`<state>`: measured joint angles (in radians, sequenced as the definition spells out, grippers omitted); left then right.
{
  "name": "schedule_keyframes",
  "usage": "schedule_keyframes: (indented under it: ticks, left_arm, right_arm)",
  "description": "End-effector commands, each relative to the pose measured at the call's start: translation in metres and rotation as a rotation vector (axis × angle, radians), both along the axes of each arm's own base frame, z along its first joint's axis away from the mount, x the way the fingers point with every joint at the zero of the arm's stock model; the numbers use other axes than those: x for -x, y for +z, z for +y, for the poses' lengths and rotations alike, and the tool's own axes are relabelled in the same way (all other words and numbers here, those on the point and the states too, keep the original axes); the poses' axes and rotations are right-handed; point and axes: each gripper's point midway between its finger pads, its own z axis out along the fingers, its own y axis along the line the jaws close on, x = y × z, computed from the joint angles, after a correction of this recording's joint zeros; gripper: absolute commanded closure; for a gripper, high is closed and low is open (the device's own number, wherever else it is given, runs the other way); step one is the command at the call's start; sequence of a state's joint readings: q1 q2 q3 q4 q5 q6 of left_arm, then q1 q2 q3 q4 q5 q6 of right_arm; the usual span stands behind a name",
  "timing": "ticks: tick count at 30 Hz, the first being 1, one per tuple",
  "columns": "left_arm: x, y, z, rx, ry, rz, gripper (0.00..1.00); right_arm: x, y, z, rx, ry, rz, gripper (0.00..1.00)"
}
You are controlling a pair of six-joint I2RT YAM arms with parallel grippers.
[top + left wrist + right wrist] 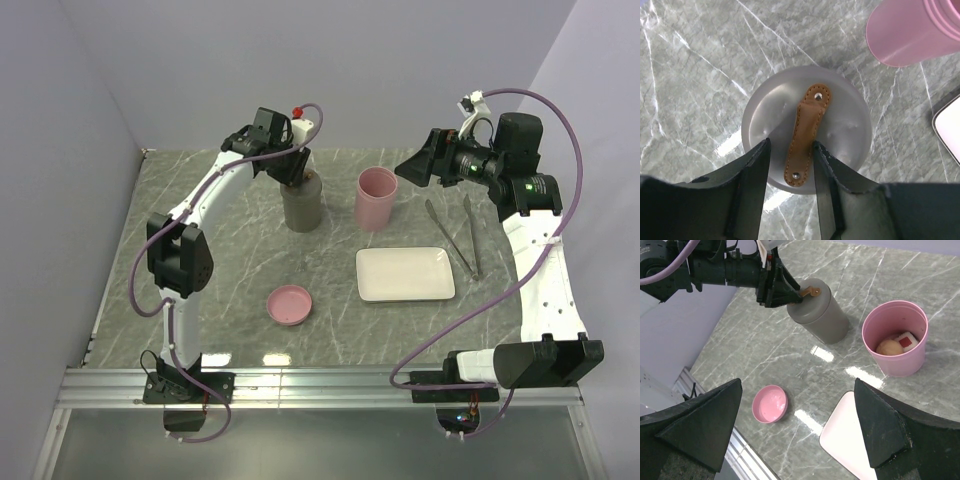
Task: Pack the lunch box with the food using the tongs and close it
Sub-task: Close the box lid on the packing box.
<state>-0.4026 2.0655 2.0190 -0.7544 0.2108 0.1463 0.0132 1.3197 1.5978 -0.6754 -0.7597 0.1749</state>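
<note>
My left gripper [791,144] hangs right above the grey tin [824,315]. Its fingers [757,170] are partly spread, one on each side of the brown strap [807,125] on the lid [765,115]. They are not pinching the strap: I see a clear gap on one side, while the other finger sits just beside it. My right gripper [797,390] is spread as wide as it goes and holds nothing.

The only food I can find is below and to the left of the right fingers, down in the pink cup [895,360]: a pale ball [886,347] and a red-centred sushi roll [907,341]. The tongs [450,238] lie flat on the table beneath the right arm, beside the white tray [405,273], and nothing touches them.

My worries are these:
- If the left fingers close off-centre, the floppy strap could slide out or the lid could come up crooked.
- A sideways tug could rock the tall tin towards the cup standing near it.
- The tongs are thin and lie flat, so a wide grab may skate over them or push them against the tray.

From above, the wrist hides the left fingertips. The lid is on, so I can't see inside the tin. I take it to be the lunch box, but I'm not certain. The right wrist view misses the tongs altogether, and anything deeper in the cup is out of sight.
</note>
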Motion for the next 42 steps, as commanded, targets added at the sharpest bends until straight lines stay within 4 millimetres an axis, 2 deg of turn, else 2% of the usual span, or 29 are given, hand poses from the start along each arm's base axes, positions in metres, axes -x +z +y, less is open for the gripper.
schedule_keyframes:
  ticks: [1,9,16,24,29,42]
  left_arm:
    - [0.010,0.001,0.012,-0.046,0.009,0.039,0.55]
    - [0.007,0.021,0.000,0.018,-0.019,-0.005,0.54]
    - [-0.001,0.020,-0.013,0.031,-0.033,-0.010,0.52]
    - [-0.005,-0.010,-0.013,-0.001,-0.021,0.027,0.52]
    - [0.008,-0.039,-0.006,-0.045,-0.028,0.103,0.53]
    - [0.027,-0.067,-0.001,-0.094,-0.049,0.186,0.52]
  right_arm:
    - [0.004,0.006,0.003,-0.011,0.016,-0.020,0.00]
    - [0.003,0.003,0.003,-0.017,0.018,-0.013,0.00]
    - [0.004,0.002,0.003,-0.014,0.018,-0.012,0.00]
    - [0.004,-0.001,0.003,-0.010,0.017,-0.008,0.00]
    - [0.005,-0.001,0.003,-0.012,0.017,-0.006,0.00]
    - [0.006,0.003,0.004,-0.019,0.025,-0.012,0.00]
